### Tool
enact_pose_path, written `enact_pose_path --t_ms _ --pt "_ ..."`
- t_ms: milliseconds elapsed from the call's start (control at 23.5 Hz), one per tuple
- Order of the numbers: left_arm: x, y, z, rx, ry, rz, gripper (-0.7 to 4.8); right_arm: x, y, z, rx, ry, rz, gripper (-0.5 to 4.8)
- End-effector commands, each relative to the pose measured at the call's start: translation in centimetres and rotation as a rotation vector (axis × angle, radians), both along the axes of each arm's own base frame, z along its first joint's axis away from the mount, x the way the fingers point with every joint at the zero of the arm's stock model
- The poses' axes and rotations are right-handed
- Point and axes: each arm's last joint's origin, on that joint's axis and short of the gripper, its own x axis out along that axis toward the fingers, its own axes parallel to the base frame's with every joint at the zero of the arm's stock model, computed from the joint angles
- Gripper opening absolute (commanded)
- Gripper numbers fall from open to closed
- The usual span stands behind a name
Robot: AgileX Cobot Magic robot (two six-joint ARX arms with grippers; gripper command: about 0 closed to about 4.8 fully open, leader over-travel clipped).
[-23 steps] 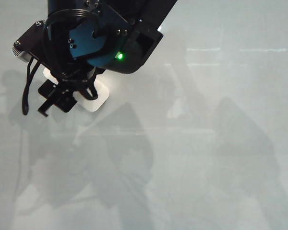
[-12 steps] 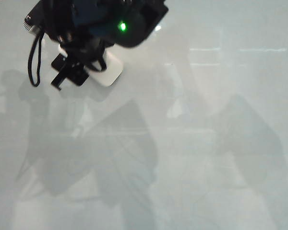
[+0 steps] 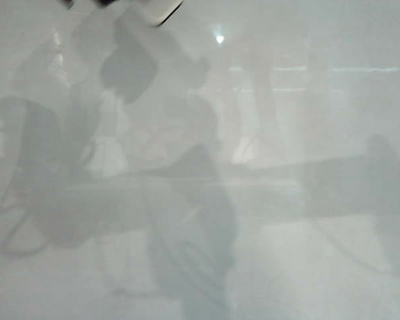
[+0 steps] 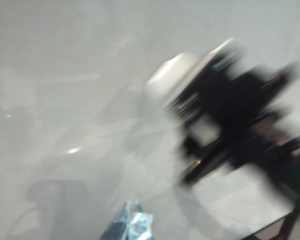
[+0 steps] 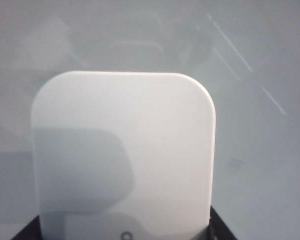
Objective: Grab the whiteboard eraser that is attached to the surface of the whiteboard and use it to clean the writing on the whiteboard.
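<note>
Eraser (image 5: 122, 155) sat clamped in the right gripper (image 5: 124, 231), its broad face toward the wrist camera, at the exterior view's top edge above the whiteboard (image 3: 287, 200). No writing showed. The left gripper was shut, empty; it stood farther off.

The eraser (image 3: 157, 10) is cut off at the exterior view's top edge, where the right gripper is out of frame. The left wrist view smears the right gripper (image 4: 230, 115) into dark blur.
</note>
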Motion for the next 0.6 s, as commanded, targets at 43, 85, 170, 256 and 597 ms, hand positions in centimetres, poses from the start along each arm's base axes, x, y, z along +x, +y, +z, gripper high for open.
enact_pose_path --t_ms 43,85,170,256,597 --pt "0.0 0.0 0.2 0.000 -0.015 0.009 -0.05 -3.5 -3.3 5.1 0.168 -0.052 0.051 0.89" --pt "0.0 0.1 0.2 -0.001 -0.015 0.018 -0.05 -4.6 -4.8 6.6 0.229 -0.065 0.074 0.89" --pt "0.1 0.1 0.1 -0.002 -0.013 0.040 -0.05 -6.5 -7.4 8.4 0.310 -0.071 0.124 0.89" --pt "0.4 0.0 -0.3 0.001 0.003 0.050 -0.05 -8.5 -10.0 9.4 0.404 -0.057 0.190 0.89" --pt "1.8 -0.4 -2.3 0.014 0.055 0.042 -0.05 -13.9 -17.1 8.5 0.542 0.004 0.420 0.89"
